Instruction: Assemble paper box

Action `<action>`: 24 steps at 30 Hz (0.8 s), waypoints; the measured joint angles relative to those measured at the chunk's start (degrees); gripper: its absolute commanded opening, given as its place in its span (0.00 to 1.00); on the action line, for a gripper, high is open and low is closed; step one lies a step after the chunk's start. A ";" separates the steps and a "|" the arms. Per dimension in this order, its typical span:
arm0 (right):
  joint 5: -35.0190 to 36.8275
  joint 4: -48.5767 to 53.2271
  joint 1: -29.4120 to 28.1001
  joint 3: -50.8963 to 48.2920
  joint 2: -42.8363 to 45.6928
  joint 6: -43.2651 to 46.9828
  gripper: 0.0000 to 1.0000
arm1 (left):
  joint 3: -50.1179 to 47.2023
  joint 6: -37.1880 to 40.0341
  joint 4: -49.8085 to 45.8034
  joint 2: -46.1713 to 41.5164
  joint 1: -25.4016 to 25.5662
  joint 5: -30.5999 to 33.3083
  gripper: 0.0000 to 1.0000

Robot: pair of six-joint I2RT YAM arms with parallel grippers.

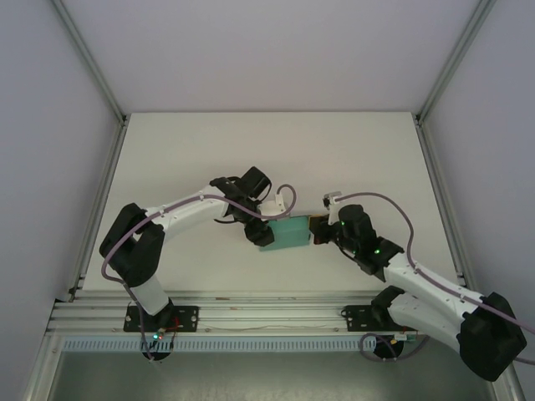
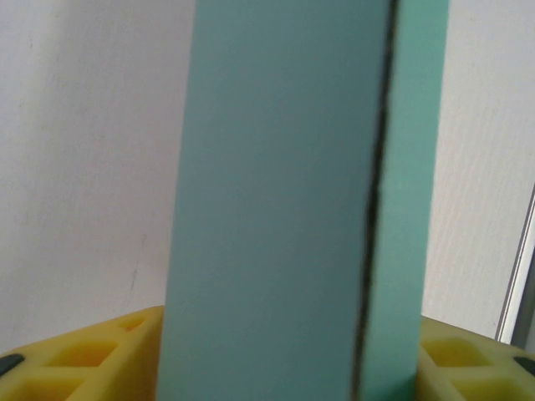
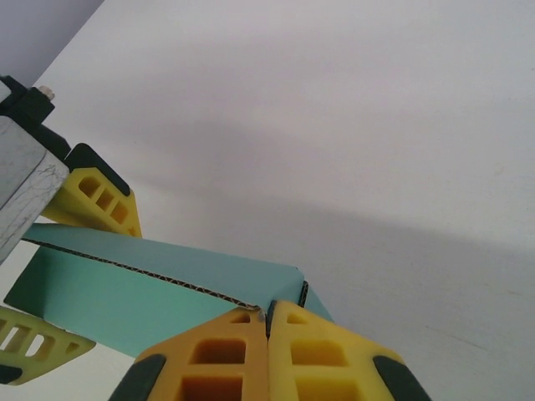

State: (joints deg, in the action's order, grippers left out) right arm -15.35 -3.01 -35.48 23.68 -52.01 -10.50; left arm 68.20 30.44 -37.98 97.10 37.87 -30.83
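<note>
The right gripper is seen clenched, its 2 yellow fingers pressed together. The raw corrugated edge of the box runs straight into the seam between them, so a thin wall at that corner is judged to be pinched. The left gripper is set at the opposite end, its 2 fingers spread with 1 on either side of the box. Each finger is seen right at a face, but whether the box is squeezed or released there cannot be told. The box is found between the 2 grippers, about midway across the bench and somewhat toward its near edge. Whether it rests on the bench or is held just above it cannot be told

As for progress, the teal paper is no flat sheet. A compact rectangular body is shown in the top view, and 2 panels meeting along a dark seam are shown in the left wrist view. The main walls are therefore judged to be folded up. In the right wrist view a bare cut edge is exposed along the top, so at least 1 side is judged to be not yet closed. What is left is likely the tucking of the remaining flaps and the squaring of the body; the state of the far faces is hidden
</note>
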 measured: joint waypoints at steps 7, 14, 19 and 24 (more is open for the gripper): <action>0.70 4.57 -0.13 1.46 1.31 -2.36 0.00 | -0.02 -2.12 0.98 -1.25 0.15 1.38 1.00; 3.30 8.37 -1.51 2.84 0.96 -5.60 0.00 | -2.73 -6.71 5.38 -12.44 2.10 6.47 1.00; 5.42 10.99 -3.39 4.50 0.44 -6.56 0.00 | -6.21 -12.70 8.48 -18.75 2.54 12.87 1.00; 8.48 13.00 -5.68 6.51 -1.20 -7.37 0.00 | -8.52 -17.77 8.70 -20.96 2.54 16.50 0.84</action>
State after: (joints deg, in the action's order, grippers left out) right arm -6.87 10.00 -41.17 30.20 -53.21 -17.87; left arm 59.68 12.67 -29.28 76.14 40.40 -14.33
